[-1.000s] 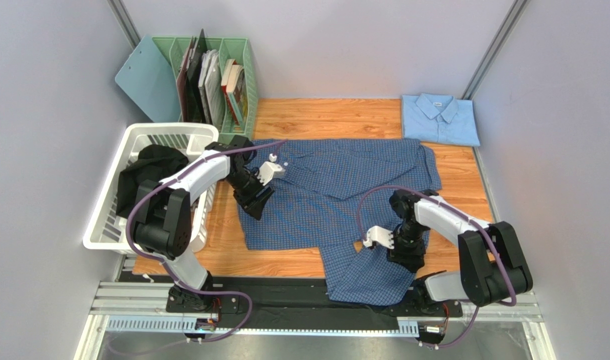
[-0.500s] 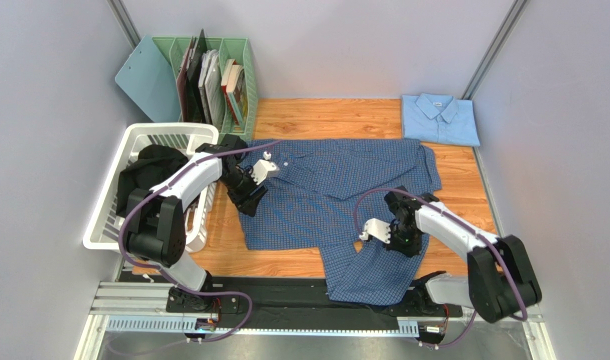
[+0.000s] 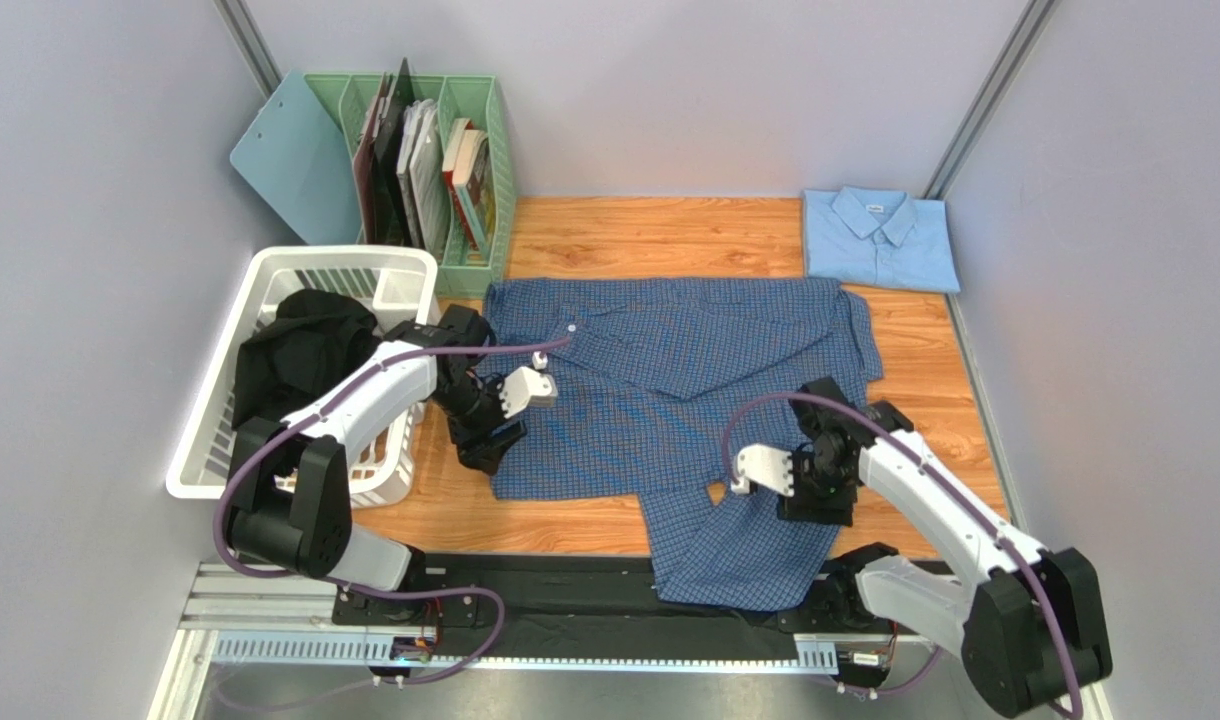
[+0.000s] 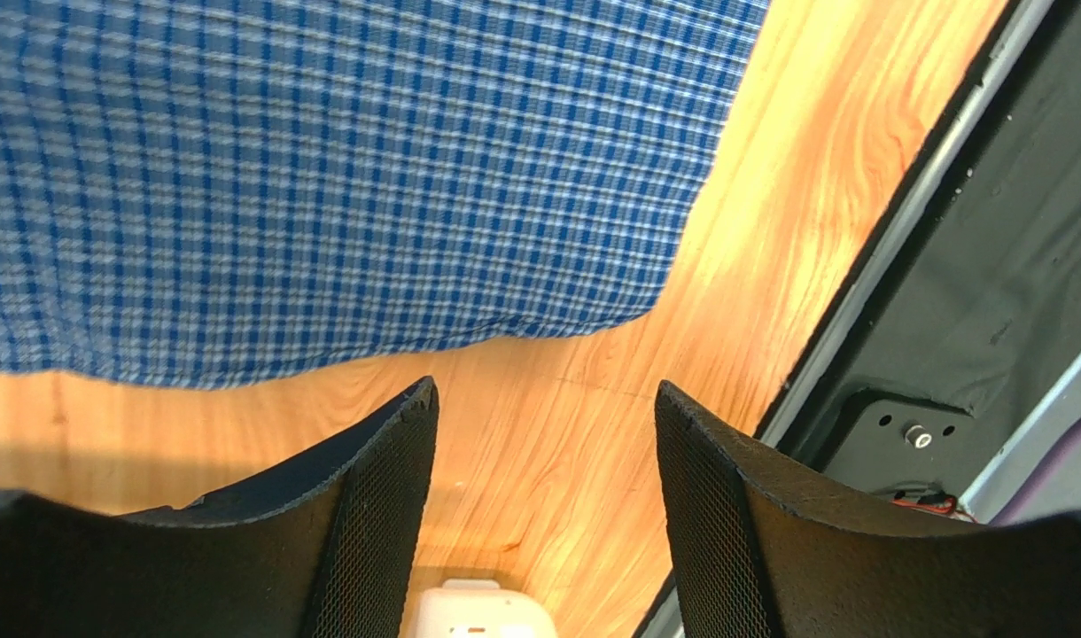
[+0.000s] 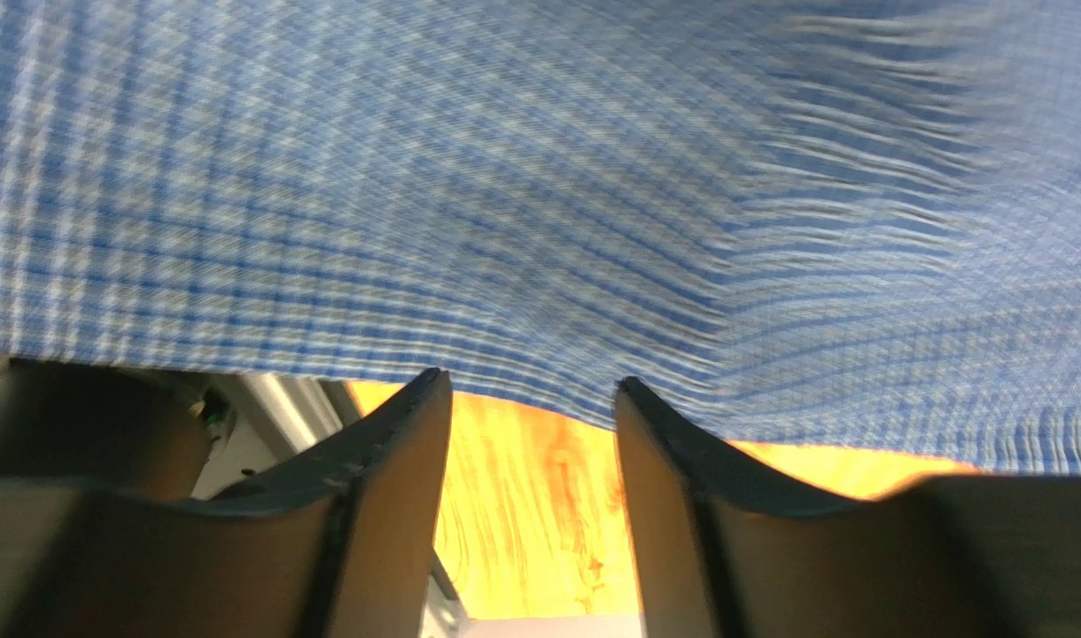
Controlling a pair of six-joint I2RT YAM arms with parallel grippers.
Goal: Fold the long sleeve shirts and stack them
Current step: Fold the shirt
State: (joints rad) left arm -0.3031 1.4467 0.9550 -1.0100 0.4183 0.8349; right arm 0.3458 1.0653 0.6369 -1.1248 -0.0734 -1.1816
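Bright even light — checked shirt (image 5: 826,200) blurred at right wrist

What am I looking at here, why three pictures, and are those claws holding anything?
These are two robot arms bolted at the near edge of a wooden table, each ending in a two-finger claw called a gripper. The wide picture comes from a fixed camera above and behind them. The other two come from a small camera on each wrist, looking past its own fingers. On the table a blue checked shirt lies spread out, part of it draped past the near edge. A pale blue shirt sits folded in the far right corner. At the left stand a white basket with dark clothing and a green file rack. The left gripper and right gripper are both open near the checked shirt's edges, holding nothing.
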